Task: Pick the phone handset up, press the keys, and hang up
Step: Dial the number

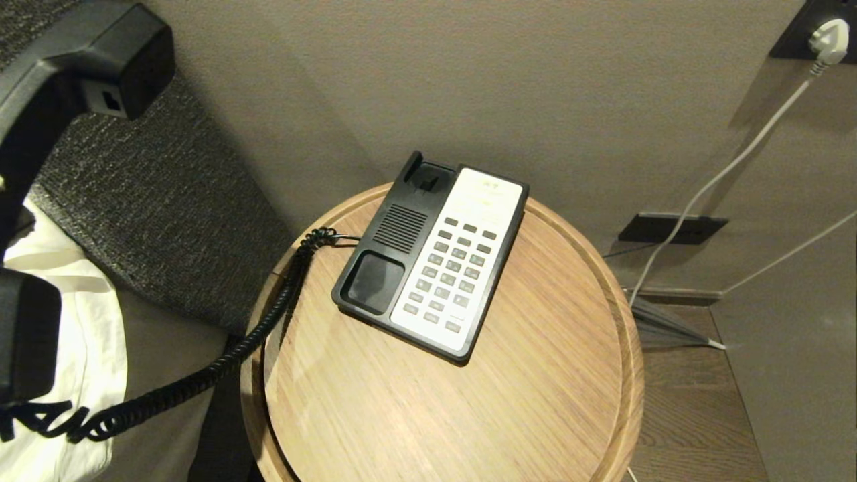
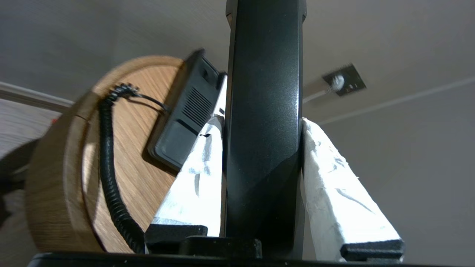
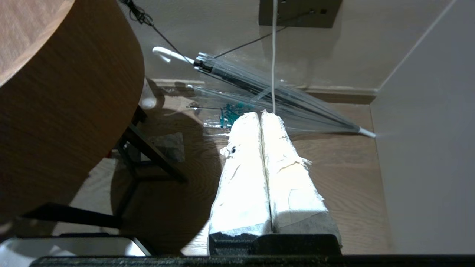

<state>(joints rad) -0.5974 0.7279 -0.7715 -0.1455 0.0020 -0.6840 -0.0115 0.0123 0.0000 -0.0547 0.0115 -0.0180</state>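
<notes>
Handset [image 2: 263, 122] sat clamped between the white-wrapped fingers [image 2: 334, 178] of the left gripper [image 2: 261, 126], long axis upright, up off the cradle at the table's left, while the keys [image 1: 452, 271] lay rightward, and the right gripper [image 3: 261, 155] hung closed, empty, beside the table.

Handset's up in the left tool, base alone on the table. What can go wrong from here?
1. The coiled cord hangs over the round table's rim; lifting further could drag the phone base toward that edge.
2. The phone handset is pinched between the left tool fingers on smooth glossy plastic, so it may slip.
3. The right tool hangs shut below tabletop level, far from the keys.
</notes>
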